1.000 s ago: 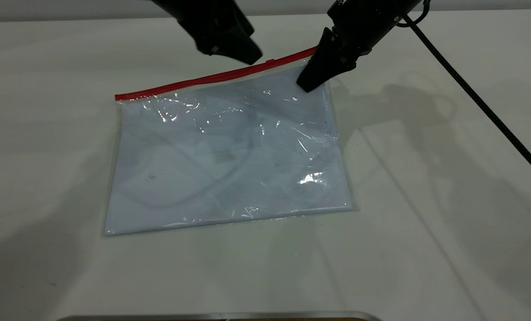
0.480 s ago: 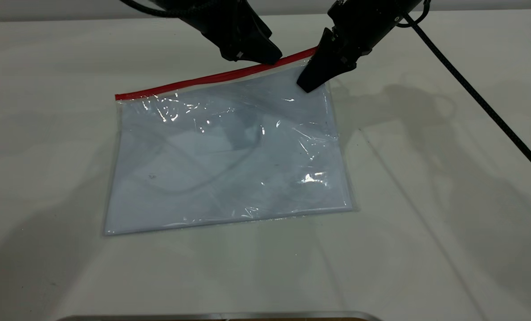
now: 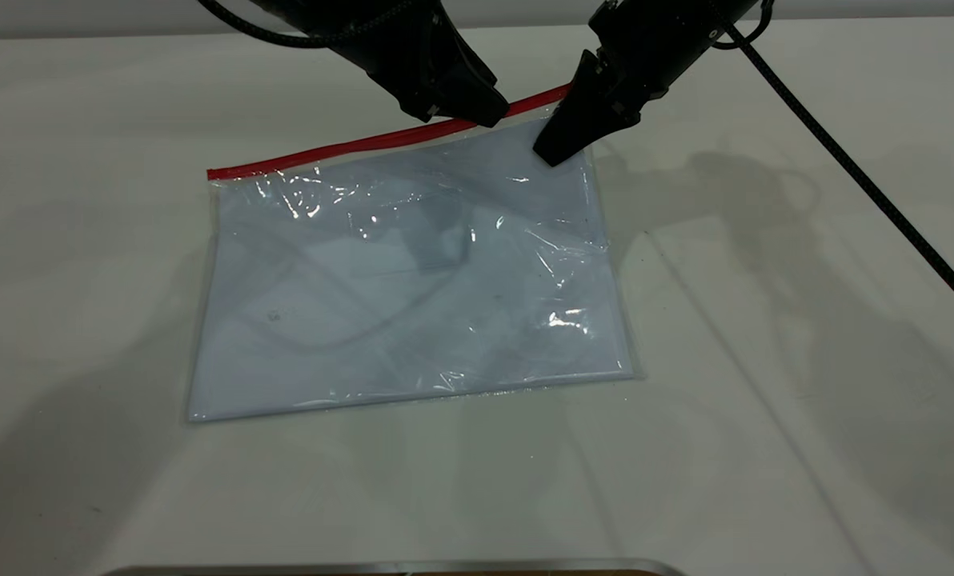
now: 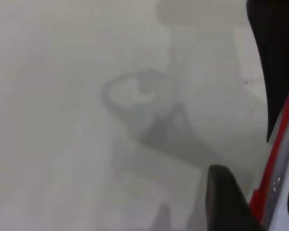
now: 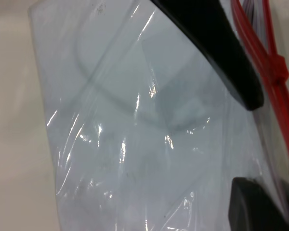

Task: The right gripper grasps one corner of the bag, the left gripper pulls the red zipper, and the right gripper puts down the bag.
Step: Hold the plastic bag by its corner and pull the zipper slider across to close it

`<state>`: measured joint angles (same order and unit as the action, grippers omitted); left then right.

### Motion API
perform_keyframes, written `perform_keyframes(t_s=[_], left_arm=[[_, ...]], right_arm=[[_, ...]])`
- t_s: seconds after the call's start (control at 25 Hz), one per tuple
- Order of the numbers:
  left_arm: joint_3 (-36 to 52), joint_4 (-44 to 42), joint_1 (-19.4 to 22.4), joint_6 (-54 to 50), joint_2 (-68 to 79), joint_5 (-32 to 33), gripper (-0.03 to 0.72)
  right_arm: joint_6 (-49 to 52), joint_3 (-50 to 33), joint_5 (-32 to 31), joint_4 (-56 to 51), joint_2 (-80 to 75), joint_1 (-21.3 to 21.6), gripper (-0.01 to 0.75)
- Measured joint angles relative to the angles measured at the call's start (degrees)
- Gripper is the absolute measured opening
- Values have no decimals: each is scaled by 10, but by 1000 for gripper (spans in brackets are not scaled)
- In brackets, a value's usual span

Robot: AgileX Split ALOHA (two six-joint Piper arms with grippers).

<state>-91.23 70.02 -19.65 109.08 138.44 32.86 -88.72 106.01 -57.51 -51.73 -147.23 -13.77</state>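
The bag (image 3: 413, 272) lay flat on the white table (image 3: 765, 400), its far long edge lifted a little where the right gripper (image 3: 563, 140) had it. That gripper's jaws were pinched down on the corner of the bag (image 3: 581, 156), one finger on top of the clear plastic and the other beneath it, the red zipper (image 3: 349, 146) running off from just beside them. In the right wrist view a finger of the left gripper (image 5: 216, 53) lay across the plastic and the right gripper's own fingers showed below it, with the small red slider tab (image 5: 278, 65) beside the tip of the left gripper's finger. The left gripper (image 3: 481, 112) had its tips down at the red strip, close beside the right gripper's jaws. In the left wrist view one finger (image 4: 226, 199) stood on one side of the strip (image 4: 274, 149) and the other on the opposite side, so the jaws straddled the zipper; whether they were actually clamped on it, I could not tell.
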Motion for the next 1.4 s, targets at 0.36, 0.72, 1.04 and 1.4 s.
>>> perform_keyframes(t_s=[0.36,0.72,1.04,1.4], left_arm=[[0,0,0,-8,13,-1,301],[0,0,0,-8,16,-1,147],[0,0,0,-9,16,1,53],[-5,3,6,-11,16,-1,53]], right_arm=[[0,0,0,0,0,0,33],[0,0,0,0,0,0,33],[6,1,0,-1,0,1,33],[36,1,-21,-29,0,49,33]])
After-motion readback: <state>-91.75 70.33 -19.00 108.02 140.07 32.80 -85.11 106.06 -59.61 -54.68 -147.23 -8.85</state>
